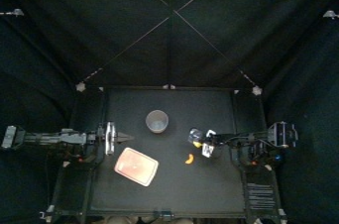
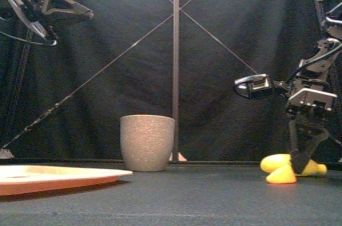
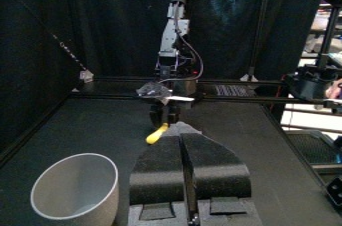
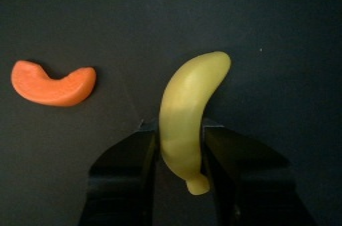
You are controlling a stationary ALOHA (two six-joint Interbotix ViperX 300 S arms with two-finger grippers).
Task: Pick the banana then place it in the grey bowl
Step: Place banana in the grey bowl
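Note:
The yellow banana (image 4: 191,105) lies on the black table at the right (image 1: 196,153), and shows low at the right in the front view (image 2: 277,162). My right gripper (image 4: 185,135) has come down on it. Its jaws stand one on each side of the banana's lower end and press against it; the banana rests at table level. The tall grey speckled cup (image 1: 158,120) stands upright and empty at mid-table (image 2: 147,142), well to the left of the banana. My left gripper (image 3: 187,165) rests shut at the table's left, holding nothing.
A small orange toy (image 4: 54,82) lies just beside the banana. The flat pink tray (image 1: 137,166) sits near the front, left of the banana (image 2: 54,177). The grey cup (image 3: 78,185) is close to the left gripper.

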